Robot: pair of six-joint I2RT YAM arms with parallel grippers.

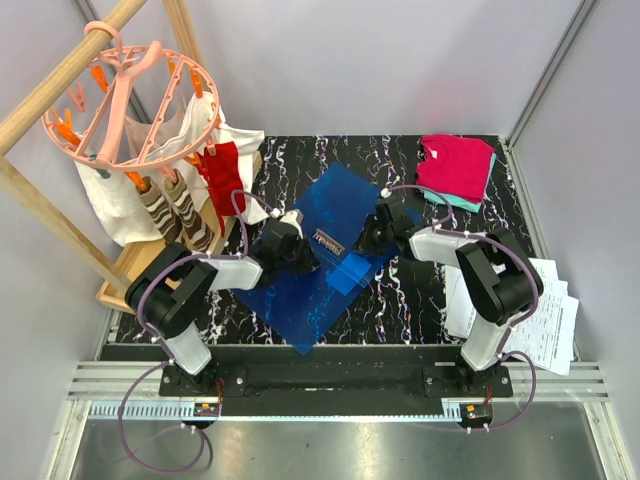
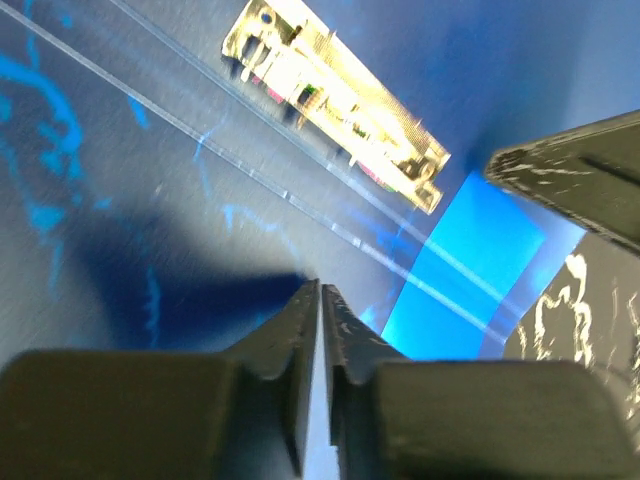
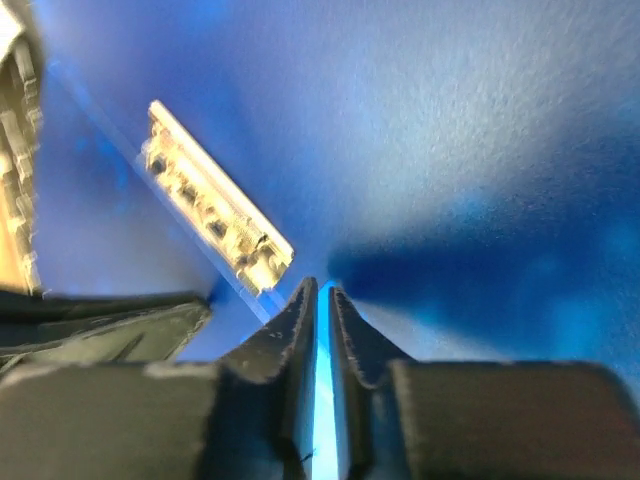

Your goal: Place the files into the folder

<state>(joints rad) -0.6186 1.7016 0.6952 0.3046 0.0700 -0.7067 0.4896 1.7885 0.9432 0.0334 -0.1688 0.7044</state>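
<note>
Folder [image 1: 300,300]: translucent blue, lies spread mid-counter [image 1: 420,305], turned diamond-wise, long axis running near-left to far-right. Carries a metal clip bar [image 1: 328,242] roughly at its middle, between the two hands. Lighter blue patch just near-right of the clip, maybe a single layer or inner flap; cannot tell which.

Left hand [image 2: 319,295]: over the folder's left half, just left of the clip. Closed to a hairline with a thin blue sliver in the gap, which is the folder seen behind, not a pinched sheet.

Right hand [image 3: 318,300]: over the folder's right half, just right of the clip. Likewise closed, bright blue edge between the fingers. No paper in either hand.

Files [image 1: 545,320]: white printed sheets, loosely fanned, well right of the folder, beside the right arm's base. Not touching the folder. Sit to the right of the right hand and nearer the bases; right arm clearly closer, left arm cut off by the whole folder. Next move likely stays at the folder: both hands open a little, then close again by the clip.

Writing: dense black text and tables on the files, too small to read. Small marks and coloured specks on the clip, illegible. No barcode label made out.

Pink and teal folded clothes [image 1: 455,165]: beyond the folder's far-right corner, not part of the job.
</note>
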